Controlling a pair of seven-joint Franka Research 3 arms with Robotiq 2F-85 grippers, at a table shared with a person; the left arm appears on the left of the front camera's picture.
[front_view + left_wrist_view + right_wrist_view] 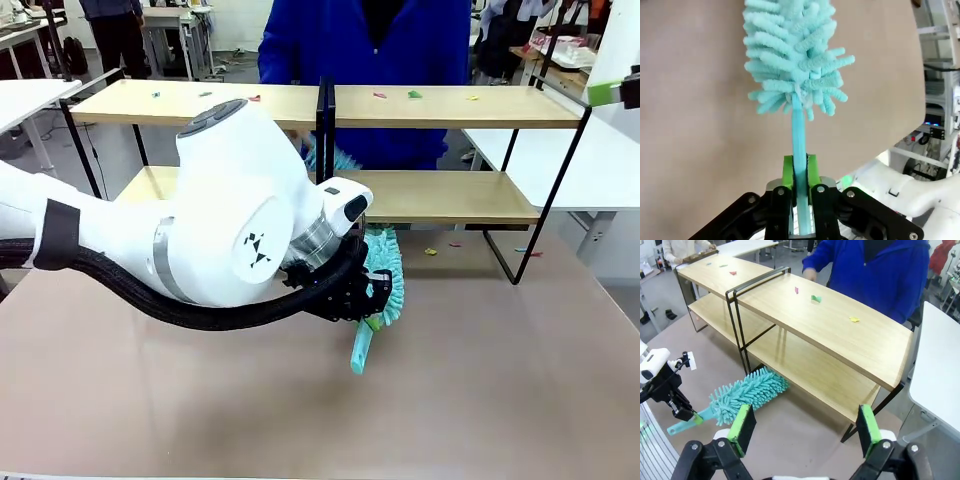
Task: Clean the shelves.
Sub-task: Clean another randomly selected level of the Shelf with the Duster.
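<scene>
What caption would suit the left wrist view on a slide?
Left fingers clamp a teal duster by its handle over the brown table.

Duster (385, 265) just in frt of shelves (450, 106), ctr (person (370, 40) behind); scraps (414, 94) on top board.

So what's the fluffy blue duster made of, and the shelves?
The duster head looks like soft chenille or microfibre, going by its fuzzy teal noodles. Its handle looks like smooth plastic. The shelves look like pale wood with a matt grain, maybe laminate, on a thin black frame, probably painted metal.
</scene>
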